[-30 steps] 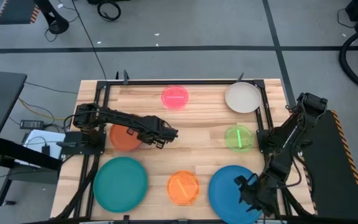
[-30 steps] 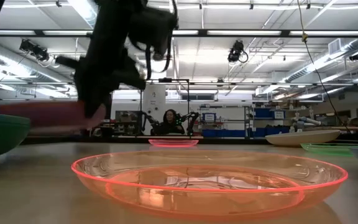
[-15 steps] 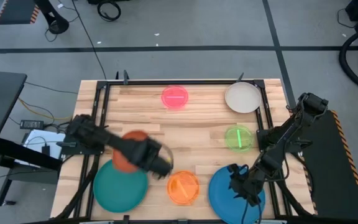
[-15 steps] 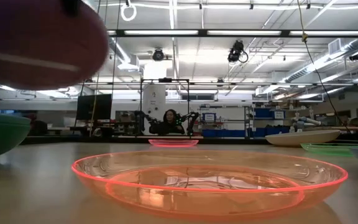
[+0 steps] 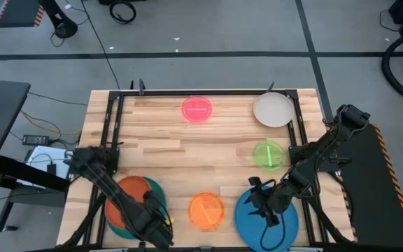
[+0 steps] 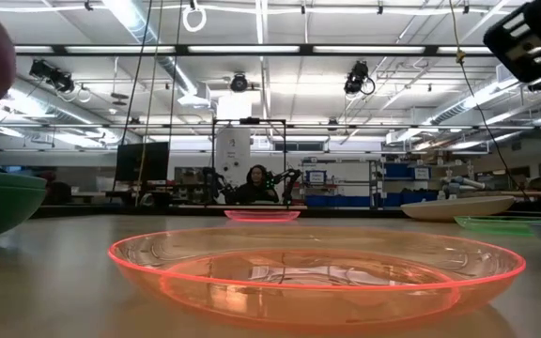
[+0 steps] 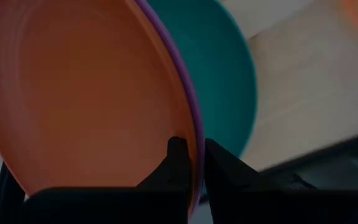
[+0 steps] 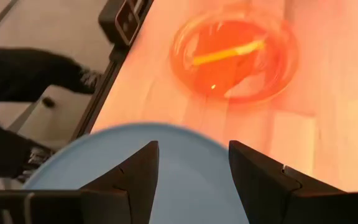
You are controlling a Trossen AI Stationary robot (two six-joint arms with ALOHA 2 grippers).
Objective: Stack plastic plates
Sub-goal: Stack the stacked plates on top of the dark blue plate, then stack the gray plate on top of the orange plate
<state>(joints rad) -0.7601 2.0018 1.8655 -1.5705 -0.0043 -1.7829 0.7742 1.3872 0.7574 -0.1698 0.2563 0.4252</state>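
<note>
My left gripper (image 5: 150, 211) is shut on the orange-red plate (image 5: 131, 192), which has a purple plate (image 7: 190, 106) right beneath it. It holds them over the large teal plate (image 5: 137, 218) at the near left. My right gripper (image 5: 257, 199) is open above the left part of the large blue plate (image 5: 275, 220), which lies flat at the near right. In the right wrist view its fingers stand apart over the blue plate's rim (image 8: 166, 134). The small translucent orange plate (image 5: 206, 210) lies flat between the two large plates. My left gripper pinches the rims of the orange-red and purple plates (image 7: 193, 144) together between its two fingers. One finger (image 7: 178, 155) is on the orange-red plate's upper face, the other (image 7: 221, 167) under the purple one. It comes from the table's left side. The pair is raised above the teal plate.
The small pink plate (image 5: 197, 109) and the beige plate (image 5: 273, 110) lie at the far edge, and the small green plate (image 5: 269, 155) lies at the right. A dark frame (image 5: 114, 126) runs along the table's sides. Bare wood (image 5: 201, 157) shows in the middle.
My left gripper has swung from the table's middle left toward the near edge, carrying the orange-red and purple plates to above the teal plate. My right gripper has gone a little toward the far edge and the left, over the blue plate.
</note>
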